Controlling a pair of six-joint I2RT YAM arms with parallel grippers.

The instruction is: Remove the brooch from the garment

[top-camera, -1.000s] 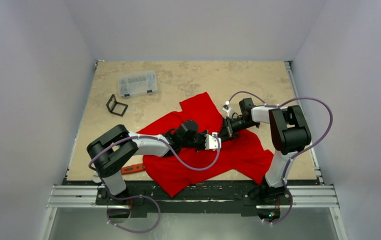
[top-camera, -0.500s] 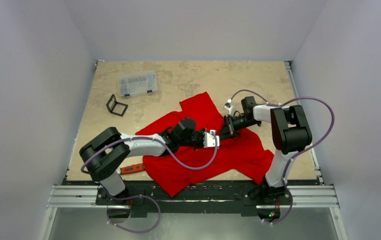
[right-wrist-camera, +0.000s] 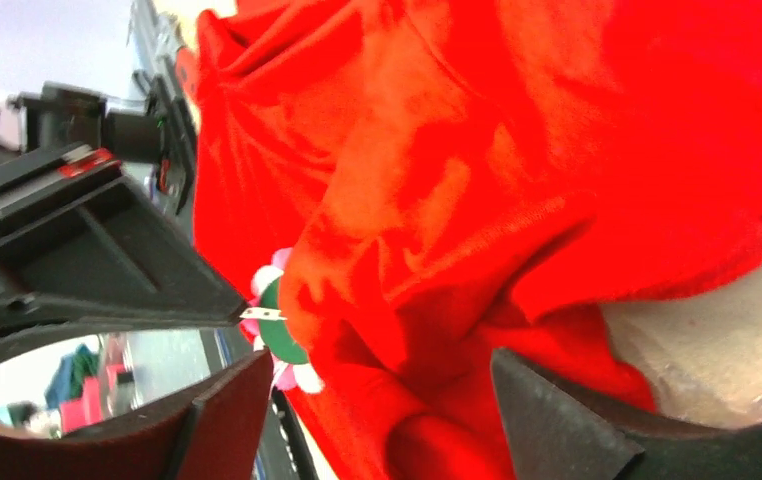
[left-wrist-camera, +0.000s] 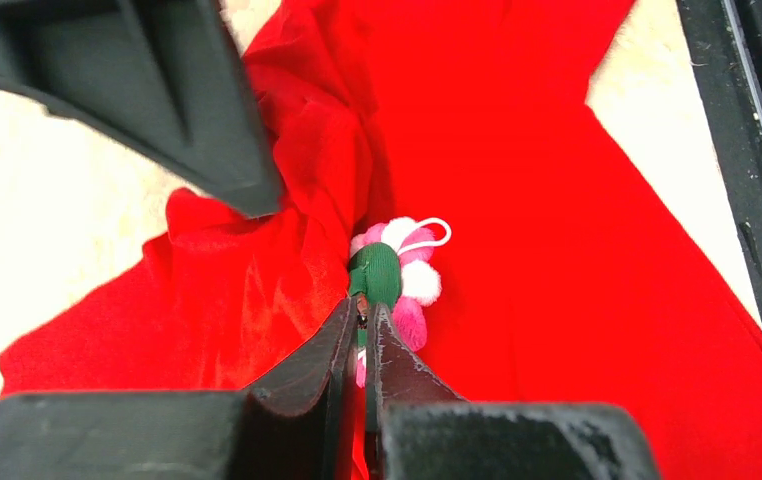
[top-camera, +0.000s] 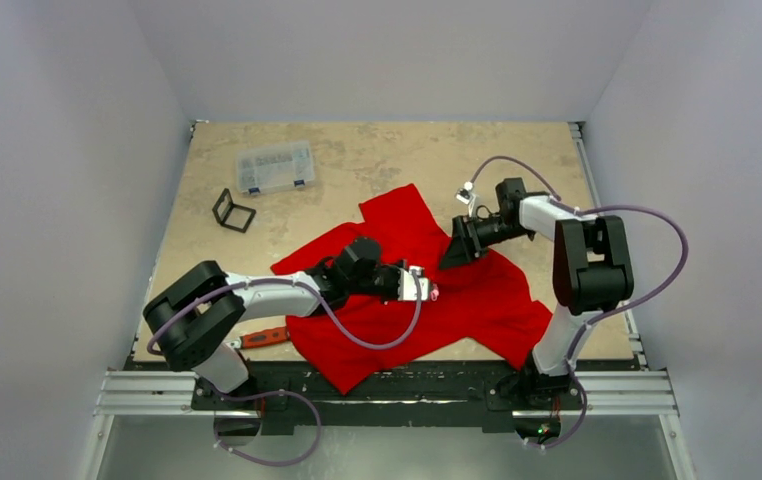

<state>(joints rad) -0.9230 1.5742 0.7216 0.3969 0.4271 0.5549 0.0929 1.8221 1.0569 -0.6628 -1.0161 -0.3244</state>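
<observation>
The garment is a bright red T-shirt, crumpled across the middle of the table. The brooch, pink and white petals on a green backing, lies against a raised fold of the cloth. My left gripper is shut on the metal clasp at the brooch's back. From above, the brooch shows at the tip of the left gripper. My right gripper stands open just beyond it, over the bunched cloth. In the right wrist view the brooch sits near the right gripper's left finger.
At the back left stands a clear plastic organiser box, with a small black frame nearer to me. A red-handled tool lies by the left arm's base. Metal rails run along the near edge.
My right gripper has opened, let go of the cloth and drawn back toward the far right. My left gripper, still shut on the brooch, has shifted slightly toward me.
</observation>
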